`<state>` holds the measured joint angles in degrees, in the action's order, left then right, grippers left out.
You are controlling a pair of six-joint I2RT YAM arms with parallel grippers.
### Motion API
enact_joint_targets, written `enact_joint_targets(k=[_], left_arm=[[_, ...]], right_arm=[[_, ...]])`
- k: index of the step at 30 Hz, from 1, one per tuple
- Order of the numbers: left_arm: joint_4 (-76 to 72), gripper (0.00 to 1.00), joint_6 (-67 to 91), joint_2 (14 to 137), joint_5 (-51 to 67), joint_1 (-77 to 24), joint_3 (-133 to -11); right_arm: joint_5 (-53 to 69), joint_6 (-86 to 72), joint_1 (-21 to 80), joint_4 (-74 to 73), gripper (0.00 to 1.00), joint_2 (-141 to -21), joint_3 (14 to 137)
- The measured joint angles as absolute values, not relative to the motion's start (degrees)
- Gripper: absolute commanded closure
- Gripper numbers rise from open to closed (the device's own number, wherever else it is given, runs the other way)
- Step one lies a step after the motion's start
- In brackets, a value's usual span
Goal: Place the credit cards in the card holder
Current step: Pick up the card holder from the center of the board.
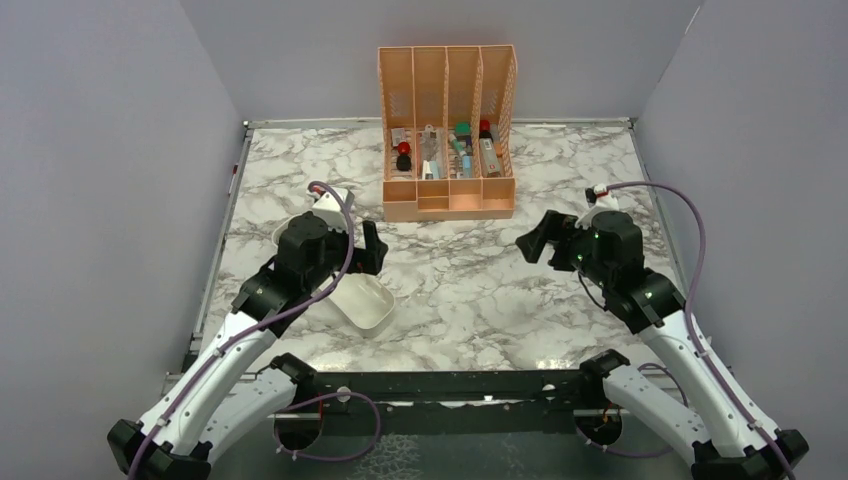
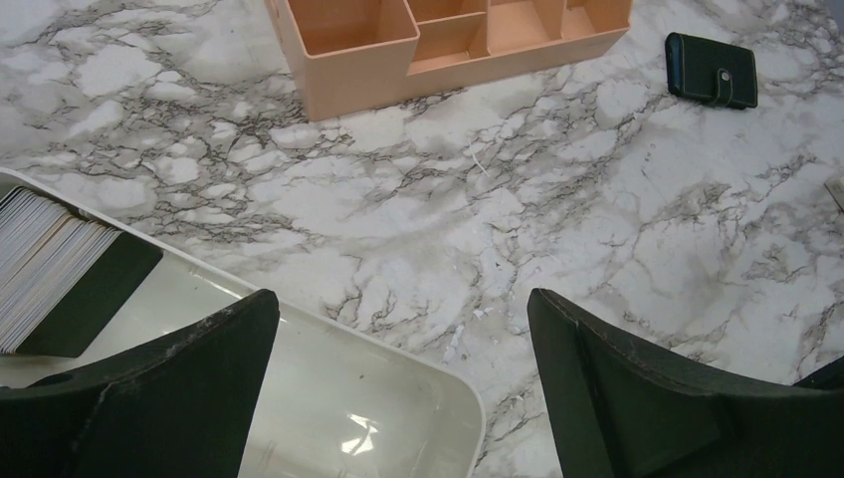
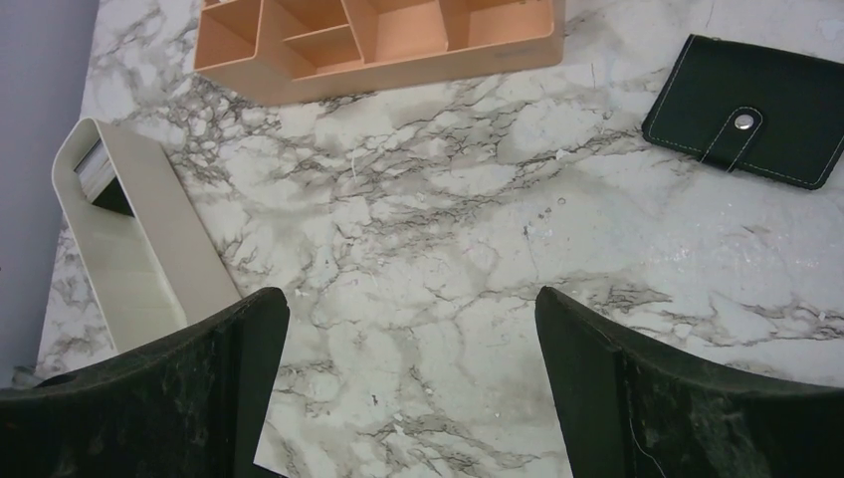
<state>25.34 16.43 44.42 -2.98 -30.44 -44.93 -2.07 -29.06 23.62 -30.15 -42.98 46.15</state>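
Two pincers, both spread wide and holding nothing, hung over the marble table [image 1: 470, 290], and no step of the task looked started. The left pincer [image 2: 403, 309] hovered above the near end of the white tray [image 2: 328, 388]. The credit cards [image 2: 45, 264] stood as a tight stack in that tray, off to this pincer's left and below it (seen edge-on, so probably a good many, though the count could not be told). The card holder [image 3: 751, 105] lay flat ahead and to the right of the right pincer [image 3: 410, 299], folded closed with its clasp tab snapped down. From the left pincer it sat far ahead and to the right, beside the orange organiser [image 2: 398, 40].

By my judgement, the step in hand was the approach. Next, the holder would need unsnapping and opening, likely by the right pincer as the closer one. The left pincer would have to swing left and dip into the tray to pinch one card by its edges.

Both arms were bent at the elbow, wrists tipped down, pincers angled toward each other across the table's middle.
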Motion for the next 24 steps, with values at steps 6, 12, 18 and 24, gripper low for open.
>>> enact_joint_targets(k=[6, 12, 18, 24], left_arm=[[23.9, 0.01, 16.4, 42.6, -2.7, -30.4, -44.2], [23.0, 0.01, 16.2, 41.5, -2.3, -30.4, -43.0], [22.8, 0.01, 16.0, 40.8, -2.3, -30.4, -42.9], [22.8, 0.01, 15.6, 40.6, -2.3, -30.4, -42.9]], right_arm=[[-2.0, -30.2, 23.6, -29.2, 0.01, -43.5, 44.4], [-5.7, -32.7, 23.6, -25.3, 0.0, -49.5, 42.6], [-17.6, -33.7, 23.6, -25.1, 0.3, -62.8, 45.6], [-27.1, -32.3, 23.1, -24.0, 0.51, -73.2, 48.5]])
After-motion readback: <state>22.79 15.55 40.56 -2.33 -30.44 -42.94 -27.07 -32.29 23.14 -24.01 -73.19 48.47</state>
